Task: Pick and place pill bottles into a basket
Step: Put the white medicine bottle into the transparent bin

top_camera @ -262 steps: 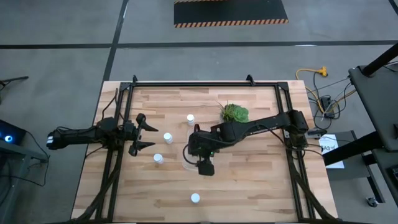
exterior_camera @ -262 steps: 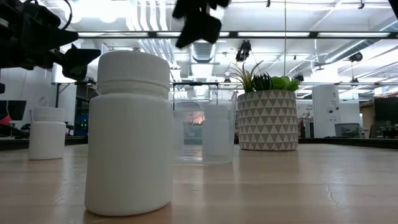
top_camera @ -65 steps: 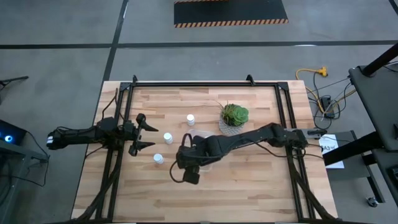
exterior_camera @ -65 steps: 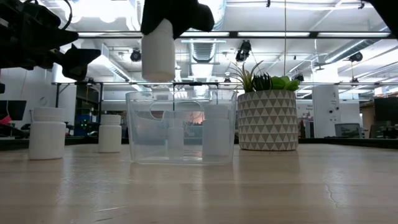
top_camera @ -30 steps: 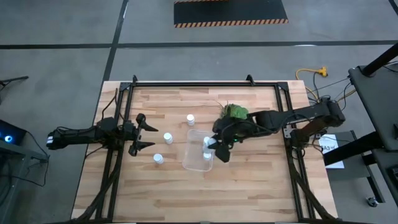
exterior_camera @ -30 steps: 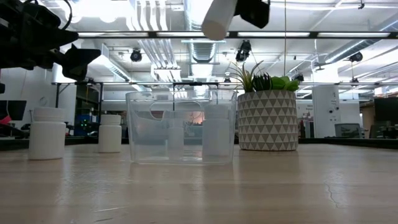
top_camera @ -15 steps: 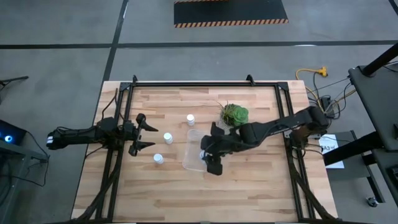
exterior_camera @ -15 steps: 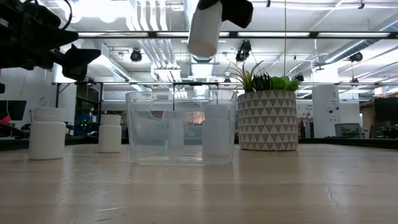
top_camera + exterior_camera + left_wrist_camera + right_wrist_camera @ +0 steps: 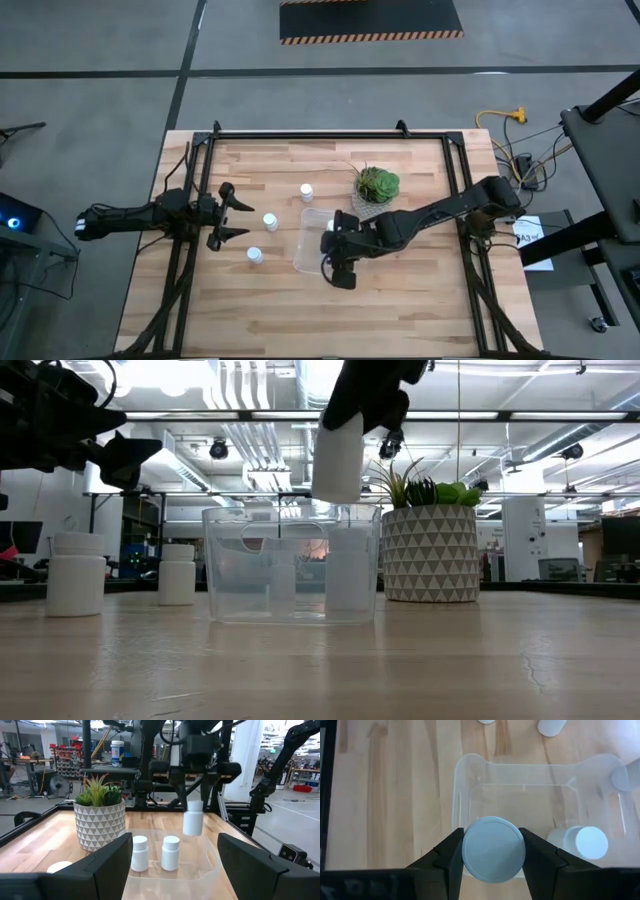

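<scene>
The held pill bottle (image 9: 338, 458) hangs upright, cap up toward the right wrist camera's line of sight, directly above the basket (image 9: 292, 564) and clear of its rim. In the right wrist view the bottle's round white cap (image 9: 493, 849) sits squarely between the two dark fingers (image 9: 449, 855), which press against it on both sides. The right gripper (image 9: 365, 405) is therefore clamped on this bottle, pointing down at a slant over the near end of the tub.

The right arm reaches in from the table's right side, stretched low across the boards past the potted plant (image 9: 377, 184), with its wrist turned downward at the basket's edge (image 9: 312, 240).

Two more bottles stand upright inside the basket (image 9: 170, 853) (side by side, seen through the clear wall in the left wrist view). Three bottles stand on the table outside it: one (image 9: 306, 190) beyond the basket's far end, one (image 9: 270, 221) to its left, and one (image 9: 254, 254) nearer the front, also to its left. All three are apart from the tub.

The left gripper (image 9: 232, 211) waits at the table's left side, level with the bottles there, its fingers spread wide and holding nothing. The left arm lies roughly horizontal across the frame rail (image 9: 180, 270).
</scene>
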Robot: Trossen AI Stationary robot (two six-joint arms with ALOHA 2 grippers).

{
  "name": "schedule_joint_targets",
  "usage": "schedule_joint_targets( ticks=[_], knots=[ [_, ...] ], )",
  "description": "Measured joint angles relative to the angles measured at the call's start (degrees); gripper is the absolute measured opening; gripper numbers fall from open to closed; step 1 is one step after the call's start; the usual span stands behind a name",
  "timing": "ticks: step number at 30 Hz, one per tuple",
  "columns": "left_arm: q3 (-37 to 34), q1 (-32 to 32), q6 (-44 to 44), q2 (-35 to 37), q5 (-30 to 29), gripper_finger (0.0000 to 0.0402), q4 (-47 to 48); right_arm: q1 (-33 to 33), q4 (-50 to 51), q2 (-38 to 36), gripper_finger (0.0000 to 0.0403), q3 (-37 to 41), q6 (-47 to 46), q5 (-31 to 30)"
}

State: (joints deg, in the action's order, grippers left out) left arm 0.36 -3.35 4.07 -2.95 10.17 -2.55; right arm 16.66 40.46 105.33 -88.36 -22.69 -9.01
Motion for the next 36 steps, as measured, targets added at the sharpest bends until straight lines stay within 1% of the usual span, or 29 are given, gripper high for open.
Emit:
schedule_joint_targets(
  ticks=[7,13,26,32,36],
  knots=[
    [0.0,0.0,-0.01,0.02,0.02,0.0274,0.0,0.39,-2.99,1.45,0.0147,0.95,0.19,-0.01],
    [0.0,0.0,0.01,-0.05,0.02,0.0274,0.0,0.75,-3.8,1.43,0.0147,3.59,0.16,0.0],
    [0.0,0.02,0.01,0.03,0.02,0.0274,0.0,0.79,-9.38,1.43,0.0147,8.24,0.69,0.96],
    [0.0,0.01,-0.01,0.01,0.02,0.0274,-0.01,0.43,-9.77,1.43,0.0147,10.41,1.0,1.23],
    [0.0,-0.01,0.01,-0.01,0.02,0.0274,0.0,-0.08,-10.37,1.43,0.0147,11.26,2.91,1.58]
  ],
)
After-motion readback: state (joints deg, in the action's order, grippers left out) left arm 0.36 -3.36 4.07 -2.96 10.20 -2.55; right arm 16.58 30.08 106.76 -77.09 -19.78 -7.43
